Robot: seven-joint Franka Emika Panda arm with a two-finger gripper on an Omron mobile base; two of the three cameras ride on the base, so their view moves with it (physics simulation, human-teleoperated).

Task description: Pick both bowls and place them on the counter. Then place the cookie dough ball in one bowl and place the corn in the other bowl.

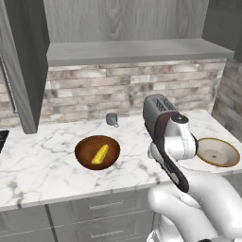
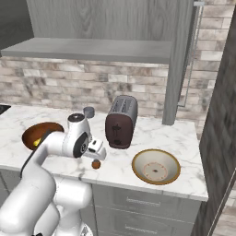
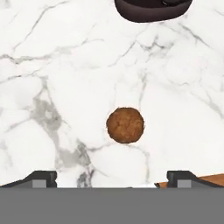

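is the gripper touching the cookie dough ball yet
Apart. In the hand view the open gripper has its fingertips wide at the bottom, with bare counter between them and the cookie dough ball.

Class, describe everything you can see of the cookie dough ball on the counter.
The cookie dough ball is a small, round, brown sphere with a rough, speckled surface. It rests alone on the white marble counter, in front of the toaster and left of the tan bowl. The open tool hangs directly above, not touching it.
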